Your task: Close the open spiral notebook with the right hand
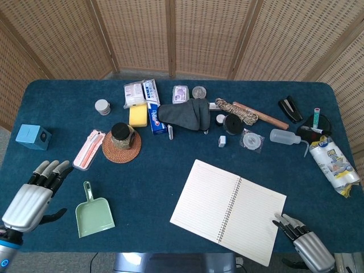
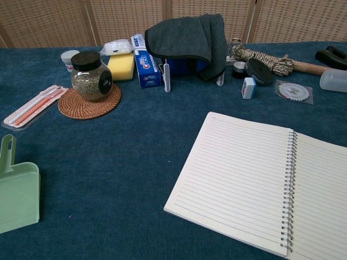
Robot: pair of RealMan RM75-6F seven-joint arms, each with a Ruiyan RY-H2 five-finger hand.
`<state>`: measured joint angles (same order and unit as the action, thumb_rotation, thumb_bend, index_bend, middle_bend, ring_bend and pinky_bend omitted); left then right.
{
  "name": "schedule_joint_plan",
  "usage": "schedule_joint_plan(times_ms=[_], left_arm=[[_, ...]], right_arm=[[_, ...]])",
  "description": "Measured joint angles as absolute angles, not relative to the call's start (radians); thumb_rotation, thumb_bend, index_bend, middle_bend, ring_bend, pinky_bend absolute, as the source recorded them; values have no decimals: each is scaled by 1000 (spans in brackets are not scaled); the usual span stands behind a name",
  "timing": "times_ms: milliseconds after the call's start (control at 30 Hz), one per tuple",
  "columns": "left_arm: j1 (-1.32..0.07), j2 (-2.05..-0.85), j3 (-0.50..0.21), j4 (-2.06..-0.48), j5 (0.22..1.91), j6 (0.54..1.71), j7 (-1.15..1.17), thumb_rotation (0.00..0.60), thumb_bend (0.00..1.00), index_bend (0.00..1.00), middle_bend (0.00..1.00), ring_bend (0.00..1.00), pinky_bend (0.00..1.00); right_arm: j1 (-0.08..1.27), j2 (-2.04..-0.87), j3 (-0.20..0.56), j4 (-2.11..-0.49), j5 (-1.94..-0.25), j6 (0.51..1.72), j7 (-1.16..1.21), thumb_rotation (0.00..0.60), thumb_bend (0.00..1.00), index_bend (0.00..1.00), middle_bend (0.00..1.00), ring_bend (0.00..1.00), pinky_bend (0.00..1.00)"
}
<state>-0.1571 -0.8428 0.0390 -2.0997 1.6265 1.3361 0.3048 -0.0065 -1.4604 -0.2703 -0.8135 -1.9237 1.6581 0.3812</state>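
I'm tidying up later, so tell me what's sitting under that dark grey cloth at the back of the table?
The grey cloth drapes over something blue, visible only at its lower edge. What that object is cannot be told; the cloth hides the rest.

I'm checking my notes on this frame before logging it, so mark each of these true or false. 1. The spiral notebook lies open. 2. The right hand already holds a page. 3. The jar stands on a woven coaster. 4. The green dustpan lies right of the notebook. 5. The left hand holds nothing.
1. True: the spiral notebook lies open and flat, lined pages up.
2. False: the right hand is at the notebook's near right corner, gripping nothing.
3. True: the jar stands on the woven coaster.
4. False: the green dustpan lies left of the notebook.
5. True: the left hand is empty, fingers apart.
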Motion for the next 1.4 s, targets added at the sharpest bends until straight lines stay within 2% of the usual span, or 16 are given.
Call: schedule_joint_plan(times_ms=[300,1400], left_arm=[[-157,-842,38,-2123,1616,1333,341,600,151,0,0,0,13],[-149,-836,41,-2152,1612,1343,368,600,152,0,0,0,14]], right_arm=[[5,-1493,-286,-752,-1932,1651,425,434,48,0,0,0,174],[-12,-1598,-282,-606,-1918,1716,405,430,96,0,0,0,174]])
